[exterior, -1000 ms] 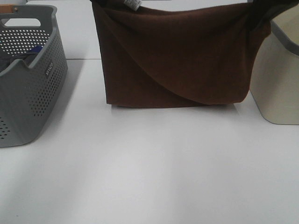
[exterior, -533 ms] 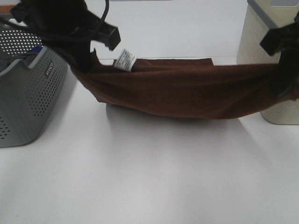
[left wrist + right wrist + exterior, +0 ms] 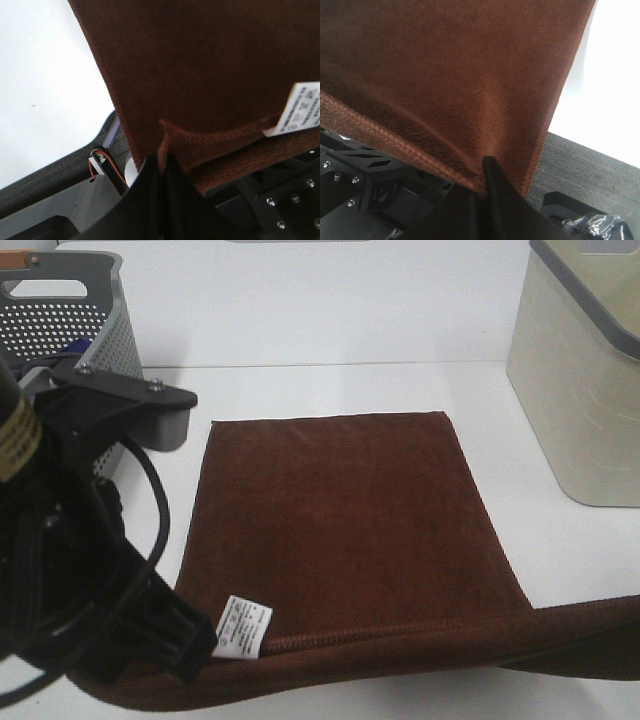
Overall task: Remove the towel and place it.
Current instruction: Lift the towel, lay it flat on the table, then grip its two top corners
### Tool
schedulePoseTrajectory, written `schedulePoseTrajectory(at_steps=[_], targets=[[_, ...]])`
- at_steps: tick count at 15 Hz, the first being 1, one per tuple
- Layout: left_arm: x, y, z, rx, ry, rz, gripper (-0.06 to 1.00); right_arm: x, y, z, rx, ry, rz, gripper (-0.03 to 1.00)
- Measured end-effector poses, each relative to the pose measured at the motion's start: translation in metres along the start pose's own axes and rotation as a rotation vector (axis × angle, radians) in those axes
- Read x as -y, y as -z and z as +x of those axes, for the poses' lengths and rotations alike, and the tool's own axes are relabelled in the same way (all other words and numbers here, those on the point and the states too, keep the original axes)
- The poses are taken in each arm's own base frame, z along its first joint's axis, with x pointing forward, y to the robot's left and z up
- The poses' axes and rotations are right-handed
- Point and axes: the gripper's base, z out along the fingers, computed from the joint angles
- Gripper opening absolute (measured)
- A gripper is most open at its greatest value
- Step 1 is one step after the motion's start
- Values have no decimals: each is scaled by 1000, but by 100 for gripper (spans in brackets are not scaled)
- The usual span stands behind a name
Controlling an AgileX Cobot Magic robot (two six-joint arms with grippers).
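The dark brown towel (image 3: 340, 520) lies spread on the white table (image 3: 330, 385) between the two containers. Its far part rests flat, while its near hem (image 3: 400, 635) is held slightly raised. A white label (image 3: 242, 625) hangs at the near left corner. My left gripper (image 3: 195, 652) is shut on that corner; the left wrist view shows the towel (image 3: 210, 75) pinched at the gripper (image 3: 162, 167). My right gripper (image 3: 487, 172) is shut on the towel's (image 3: 450, 75) other near corner. It is out of frame in the exterior high view, where the towel runs off the right edge.
A grey perforated basket (image 3: 110, 350) stands at the back left with a blue cloth (image 3: 80, 345) inside. A beige bin (image 3: 575, 400) with a grey rim stands at the right. My left arm (image 3: 60, 540) fills the lower left.
The towel hung high from both grippers a second ago. Both grippers came down and toward the table's front, laying its far part flat on the table.
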Motion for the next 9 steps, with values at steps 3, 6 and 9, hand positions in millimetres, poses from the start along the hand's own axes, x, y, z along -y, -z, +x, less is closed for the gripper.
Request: schedulePoseTrajectory(at_steps=[3,6,9], targets=[[10,-4,10,-28,-18,11,0,-2,6,8,37,14,-2,0],[10,-4,10,-29,-12,5,0,-2,6,8,38,15,-1,2],[9,-4,11,-37,-13,-1,1,-1,6,8,38,18,7,6]])
